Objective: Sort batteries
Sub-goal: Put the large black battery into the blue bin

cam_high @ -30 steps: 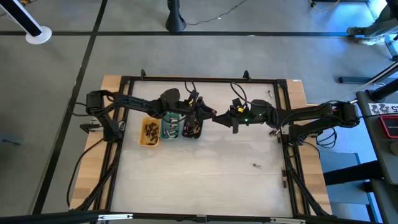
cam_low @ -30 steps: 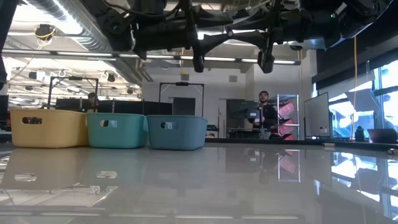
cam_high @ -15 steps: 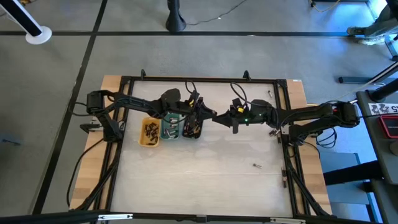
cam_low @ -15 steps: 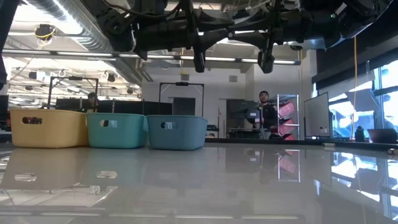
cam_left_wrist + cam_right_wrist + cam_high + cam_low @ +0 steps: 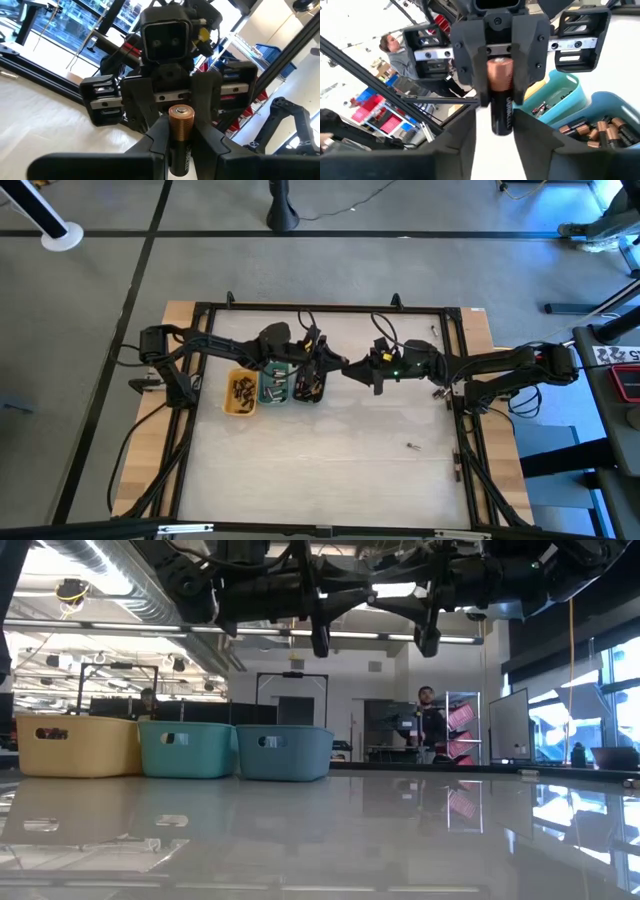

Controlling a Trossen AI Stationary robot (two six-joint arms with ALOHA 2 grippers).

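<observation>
One battery (image 5: 180,122), copper-topped with a black body, stands upright in the air between my two grippers. They meet fingertip to fingertip above the table's middle, just right of the trays. My left gripper (image 5: 335,364) reaches in from the left and my right gripper (image 5: 362,370) from the right, the left shut on this battery (image 5: 501,95) and the right opening to let it go. The yellow tray (image 5: 241,391), green tray (image 5: 272,385) and grey-blue tray (image 5: 308,385) each hold several batteries. A loose battery (image 5: 411,446) lies on the table near the right side. My left gripper (image 5: 180,145) pinches the battery's black body (image 5: 180,150) between its two fingers (image 5: 156,145), coming level from the table's left, across the battery. The battery stands upright, copper end (image 5: 180,112) up, lifted clear of the table. My right gripper (image 5: 495,125) has its fingers (image 5: 527,140) on both sides of the same battery's black body (image 5: 502,120), coming level from the table's right, across it. The copper end (image 5: 500,72) points up. Its fingers are opening and no longer both press on it.
The three trays stand side by side left of centre, seen in the low view as the yellow tray (image 5: 75,746), green tray (image 5: 187,750) and grey-blue tray (image 5: 284,753). A black frame (image 5: 455,380) borders the table. A person (image 5: 428,725) stands in the room beyond.
</observation>
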